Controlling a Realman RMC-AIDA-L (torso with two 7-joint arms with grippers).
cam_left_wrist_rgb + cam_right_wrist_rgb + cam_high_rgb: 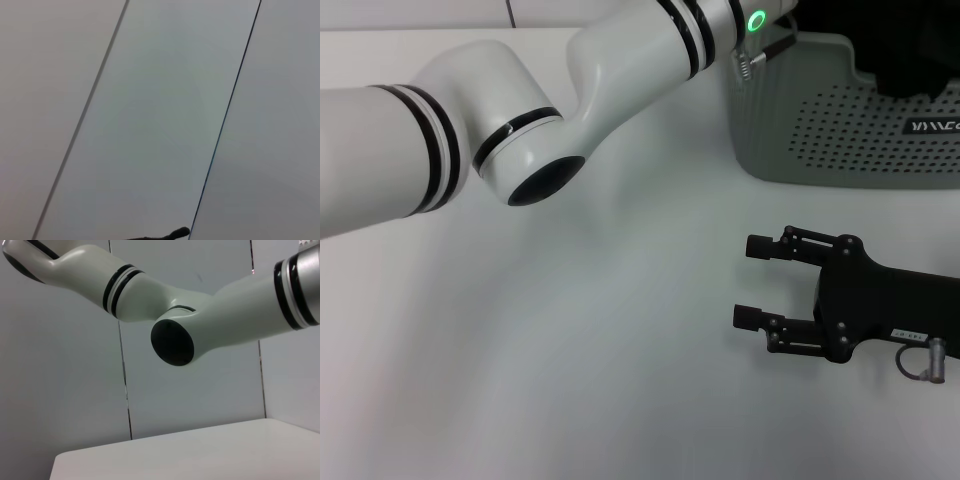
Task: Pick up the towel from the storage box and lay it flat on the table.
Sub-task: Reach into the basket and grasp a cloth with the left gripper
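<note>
At table's [570, 380] far right, storage box [840, 130], long side crosswise, right gripper [752, 282] jaws apart.

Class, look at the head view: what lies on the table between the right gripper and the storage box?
Nothing: in the head view, the white table is bare between the open right gripper and the storage box.

Head view down; wrist views wallward
</note>
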